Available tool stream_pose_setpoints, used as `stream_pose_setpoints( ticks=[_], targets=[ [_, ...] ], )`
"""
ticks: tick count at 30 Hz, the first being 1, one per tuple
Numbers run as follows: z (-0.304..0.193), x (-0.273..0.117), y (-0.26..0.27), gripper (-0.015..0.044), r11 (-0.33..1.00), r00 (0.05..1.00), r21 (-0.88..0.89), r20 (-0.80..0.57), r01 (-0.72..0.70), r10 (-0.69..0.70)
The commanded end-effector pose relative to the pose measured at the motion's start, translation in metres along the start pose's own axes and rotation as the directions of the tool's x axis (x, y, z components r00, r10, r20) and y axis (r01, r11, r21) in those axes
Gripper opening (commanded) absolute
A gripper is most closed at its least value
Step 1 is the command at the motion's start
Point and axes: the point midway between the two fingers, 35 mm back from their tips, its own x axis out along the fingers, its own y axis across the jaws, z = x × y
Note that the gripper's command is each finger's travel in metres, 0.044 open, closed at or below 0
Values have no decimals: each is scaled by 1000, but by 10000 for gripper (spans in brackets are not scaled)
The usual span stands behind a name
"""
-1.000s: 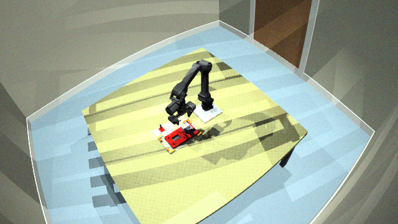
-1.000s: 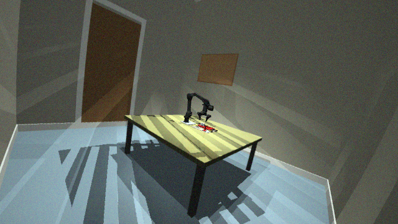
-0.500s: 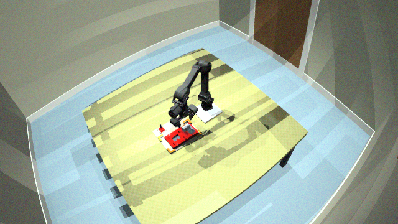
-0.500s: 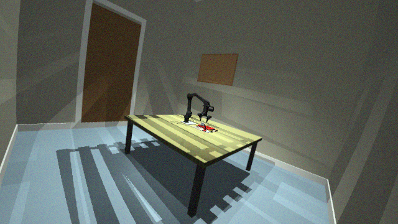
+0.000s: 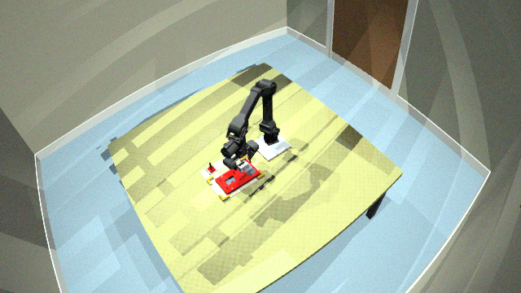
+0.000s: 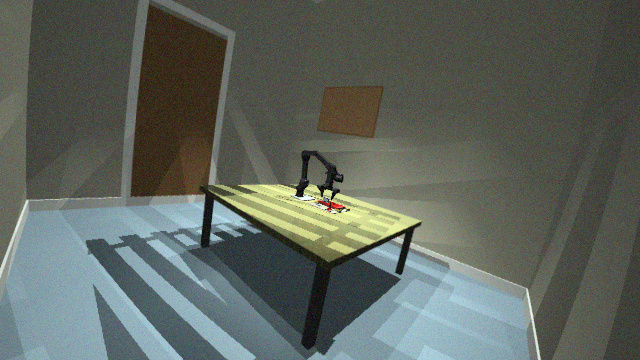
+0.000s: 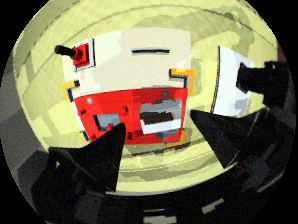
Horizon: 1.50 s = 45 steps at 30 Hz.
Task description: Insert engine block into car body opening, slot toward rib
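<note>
The red car body point(image 5: 240, 179) point(image 6: 337, 205) point(image 7: 131, 98) lies flat between yellow corner brackets. The engine block point(image 5: 245, 166) point(image 6: 325, 200) point(image 7: 161, 127), grey and white with a dark slot, is at the car body's right-hand end in the wrist view, over or in the opening there. How deep it sits is unclear, and I cannot make out the rib. My gripper point(image 5: 242, 156) point(image 6: 328, 195) point(image 7: 158, 119) is wide open and empty, above the car body. In the wrist view its fingertips appear on either side of the block, apart from it.
A red piece with a black peg point(image 5: 211, 168) point(image 7: 80, 56) stands on the pale board point(image 7: 125, 70) beside the car body. Yellow corner brackets point(image 5: 224, 197) point(image 7: 188, 76) stand at the car body's corners. The arm's white base plate point(image 5: 281, 150) point(image 7: 225, 85) is nearby.
</note>
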Motion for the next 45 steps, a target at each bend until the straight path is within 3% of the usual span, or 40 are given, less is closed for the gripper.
stream_pose_setpoints(
  ticks=[1, 7, 15, 21, 28, 45],
  targets=[
    [0, 9, -2, 440, 1000, 1000, 2, 2, 14, -14],
    [0, 16, -3, 440, 1000, 1000, 2, 2, 14, -14],
    [0, 16, -3, 230, 1000, 1000, 2, 2, 14, -14],
    [0, 16, -3, 190, 1000, 1000, 2, 2, 14, -14],
    [-1, 2, 1, 6, 1000, 1000, 2, 1, 13, -13],
    [-2, -52, 7, 0, 1000, 1000, 2, 1, 13, -13]
  ],
)
